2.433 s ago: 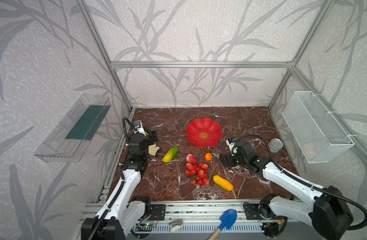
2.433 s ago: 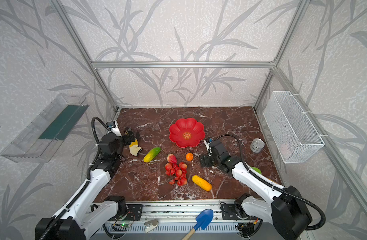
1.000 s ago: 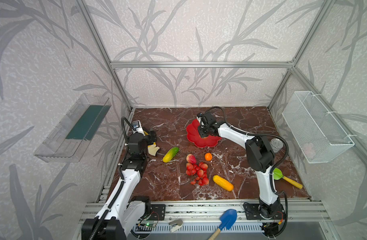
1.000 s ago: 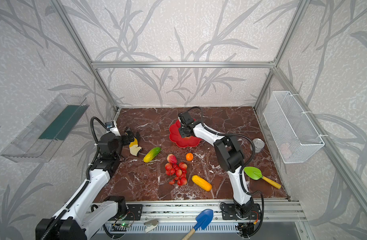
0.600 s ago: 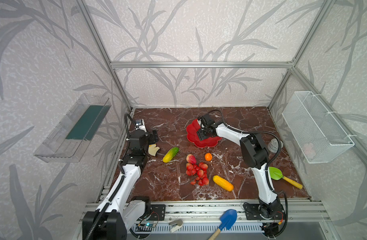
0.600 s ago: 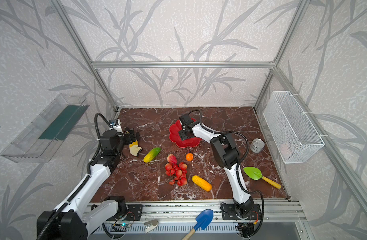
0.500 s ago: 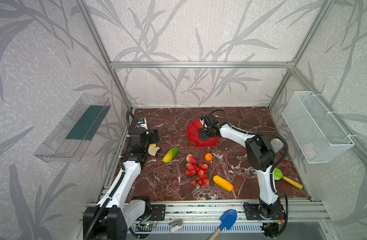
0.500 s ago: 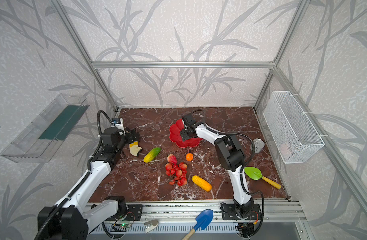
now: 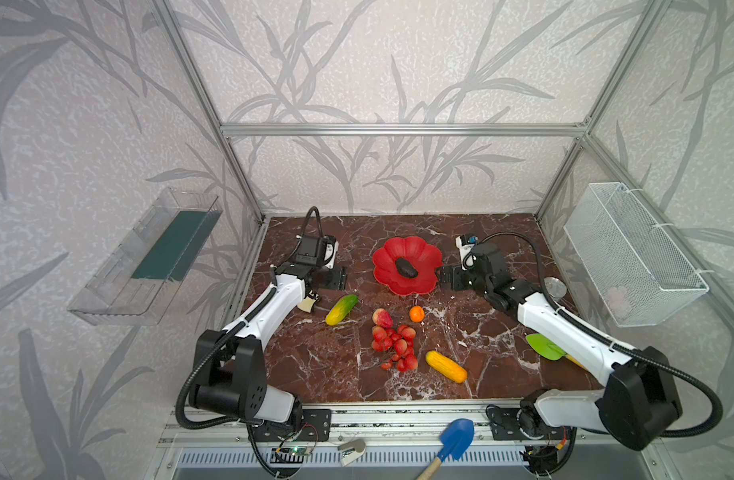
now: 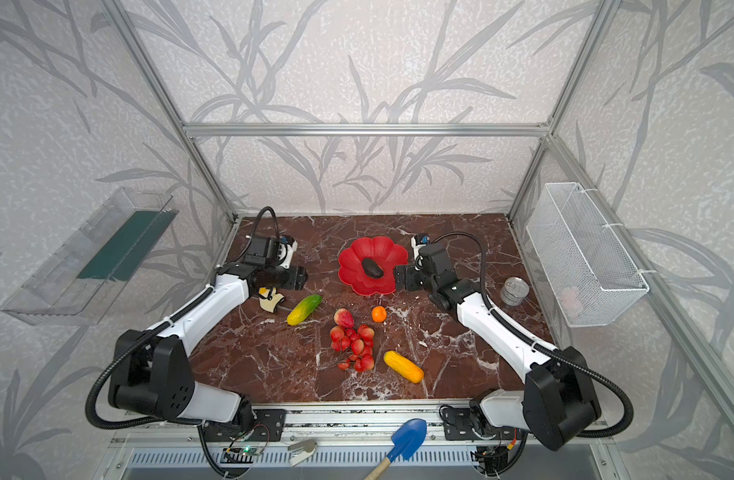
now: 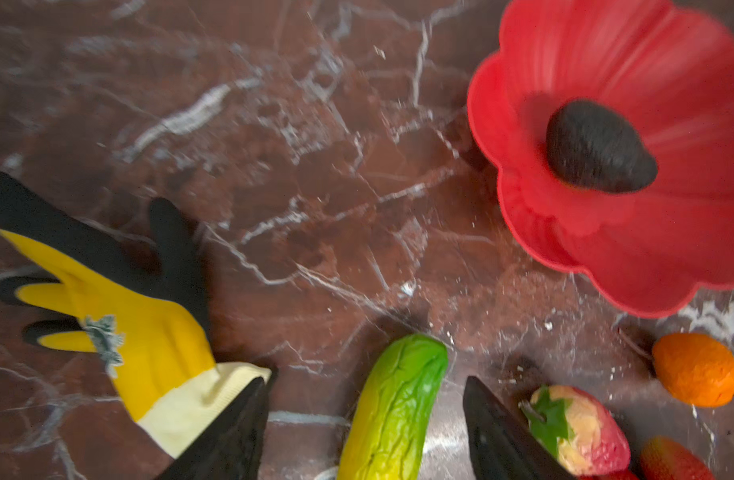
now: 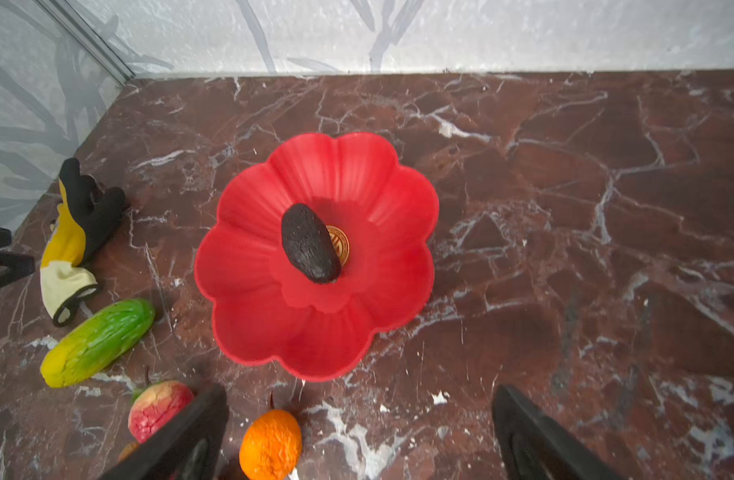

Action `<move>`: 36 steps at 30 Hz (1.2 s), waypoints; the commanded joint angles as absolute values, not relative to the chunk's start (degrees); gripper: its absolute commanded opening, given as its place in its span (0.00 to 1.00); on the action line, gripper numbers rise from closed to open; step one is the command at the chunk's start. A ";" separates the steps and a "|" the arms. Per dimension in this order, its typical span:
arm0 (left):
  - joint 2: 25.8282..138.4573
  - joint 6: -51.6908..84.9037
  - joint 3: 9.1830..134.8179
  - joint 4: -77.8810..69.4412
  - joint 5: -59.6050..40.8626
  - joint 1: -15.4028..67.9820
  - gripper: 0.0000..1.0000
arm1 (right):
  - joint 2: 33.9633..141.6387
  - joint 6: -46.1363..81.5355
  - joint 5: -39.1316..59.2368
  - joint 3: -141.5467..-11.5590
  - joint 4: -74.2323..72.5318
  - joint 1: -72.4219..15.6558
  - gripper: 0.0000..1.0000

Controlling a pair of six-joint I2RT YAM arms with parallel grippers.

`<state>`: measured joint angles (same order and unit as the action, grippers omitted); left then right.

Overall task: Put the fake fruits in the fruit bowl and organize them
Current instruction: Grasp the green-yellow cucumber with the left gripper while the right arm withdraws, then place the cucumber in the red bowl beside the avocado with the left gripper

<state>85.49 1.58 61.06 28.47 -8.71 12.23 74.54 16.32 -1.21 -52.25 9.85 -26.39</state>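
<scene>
Fruit bowl (image 9: 387,254), one: red, petal-rimmed, stood toward the back of the marble surface (image 9: 311,365).

Fake fruits, six:
- dark avocado (image 9: 406,267), one, lay inside the bowl at its centre
- green-yellow oblong (image 9: 341,309), one, on the surface in front and to the left of the bowl
- peach (image 9: 382,318), one, and small orange (image 9: 417,313), one, just in front of the bowl
- bunch of red berries (image 9: 394,347), one, touching the peach
- ridged yellow-orange oblong (image 9: 446,366), one, nearest the front

Left gripper (image 9: 339,277), one: jaws apart and empty, left of the bowl.

Right gripper (image 9: 445,277), one: jaws wide apart and empty, just beside the bowl's right rim.

Others, one each: yellow glove (image 11: 120,316), green scoop (image 9: 544,345), blue shovel (image 9: 456,432), metal can (image 10: 515,291), wire basket (image 9: 631,253).

Hard to see:
- the avocado half covered the bowl's gold emblem (image 12: 339,245)
- the right arm hid the scoop's handle
- the frame edge cut off the shovel's handle
- the single berries were too crowded to count
- a pale thing in the basket was unclear
</scene>
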 commanded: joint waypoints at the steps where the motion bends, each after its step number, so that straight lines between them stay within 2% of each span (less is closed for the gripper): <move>1: 88.69 -0.42 64.63 39.85 -8.22 14.60 0.75 | 70.50 17.15 -2.46 -50.62 11.80 -25.59 0.99; 7: 94.36 1.44 65.53 44.46 -5.23 19.30 0.78 | 66.83 17.03 -2.51 -48.72 13.21 -24.88 0.99; 15: 100.33 2.94 67.98 47.49 -3.26 19.52 0.80 | 65.17 16.80 -2.46 -47.38 13.67 -24.43 0.99; 18: 101.78 3.16 68.79 48.33 -2.36 19.44 0.78 | 64.87 16.75 -2.55 -46.96 13.65 -24.26 0.99; 20: 102.38 3.25 69.08 48.43 -2.40 19.36 0.72 | 64.64 16.81 -2.53 -46.69 13.62 -24.04 0.99; 23: 102.66 3.37 69.51 48.34 -2.75 19.41 0.57 | 64.26 16.80 -2.59 -46.41 13.54 -23.99 0.99; 28: 102.03 3.84 70.58 46.79 -5.11 19.36 0.38 | 63.56 16.82 -2.82 -45.70 13.45 -23.73 0.99; 36: 93.31 9.42 69.28 35.28 -18.27 19.59 0.32 | 61.04 15.50 -3.47 -45.72 16.26 -22.81 0.99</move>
